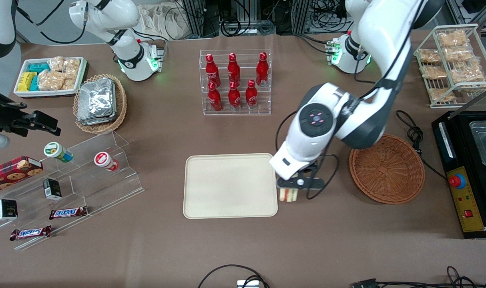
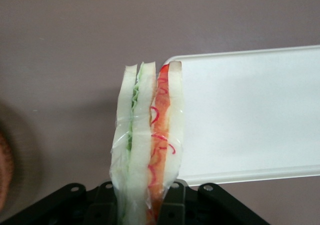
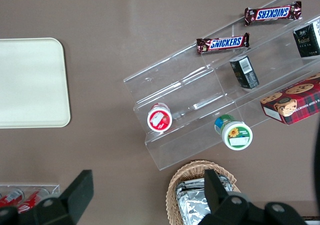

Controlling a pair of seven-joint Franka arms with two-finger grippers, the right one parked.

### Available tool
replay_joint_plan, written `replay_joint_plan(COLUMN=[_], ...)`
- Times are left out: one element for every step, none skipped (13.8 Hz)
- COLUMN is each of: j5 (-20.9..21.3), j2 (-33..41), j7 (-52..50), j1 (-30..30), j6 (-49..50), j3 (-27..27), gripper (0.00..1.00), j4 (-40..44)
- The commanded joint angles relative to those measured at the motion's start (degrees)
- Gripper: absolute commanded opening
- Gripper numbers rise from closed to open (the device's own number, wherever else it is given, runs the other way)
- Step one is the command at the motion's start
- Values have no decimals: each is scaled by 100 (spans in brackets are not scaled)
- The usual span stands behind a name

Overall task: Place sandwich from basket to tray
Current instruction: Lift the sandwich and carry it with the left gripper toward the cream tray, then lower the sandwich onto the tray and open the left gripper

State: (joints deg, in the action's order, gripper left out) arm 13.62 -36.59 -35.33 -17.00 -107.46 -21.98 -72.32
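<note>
My left gripper (image 1: 290, 191) hangs between the basket and the tray, right at the tray's edge, and is shut on the sandwich (image 1: 288, 195). In the left wrist view the sandwich (image 2: 148, 135) is a wrapped wedge of white bread with green and red-orange layers, pinched between the black fingers (image 2: 102, 200), its tip over the corner of the tray (image 2: 250, 115). The cream rectangular tray (image 1: 230, 186) lies flat at the table's middle with nothing on it. The reddish-brown wicker basket (image 1: 387, 169) sits toward the working arm's end with nothing in it.
A clear rack of red bottles (image 1: 235, 82) stands farther from the front camera than the tray. A tan basket of foil packs (image 1: 100, 103), a white snack bin (image 1: 50, 76) and a clear stepped shelf (image 1: 73, 180) lie toward the parked arm's end. A black machine (image 1: 469, 176) sits beside the basket.
</note>
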Motion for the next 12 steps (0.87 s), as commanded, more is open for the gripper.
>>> replay_joint_plan(j5=[351, 378, 378, 387, 387, 405, 535, 693, 791, 826, 835, 827], j2=[-576, -690, -804, -884, -972, -1059, -1173, -1288, -1385, -1464, -1526, -1587], j7=[-281, -299, -343, -352, -352, -360, -395, -552, -667, -677, -677, -686], j1=[-312, -374, -444, -489, -550, -620, -682, -708, -726, -761, -770, -796], j6=[-63, -212, -318, -389, -468, -581, -678, -784, -907, -1021, -1057, -1057], j3=[36, 36, 45, 45, 45, 53, 53, 53, 45, 45, 45, 45], gripper=[14, 14, 14, 14, 15, 15, 15, 15, 15, 15, 15, 15], j4=[578, 579, 579, 579, 579, 579, 579, 579, 579, 587, 587, 587])
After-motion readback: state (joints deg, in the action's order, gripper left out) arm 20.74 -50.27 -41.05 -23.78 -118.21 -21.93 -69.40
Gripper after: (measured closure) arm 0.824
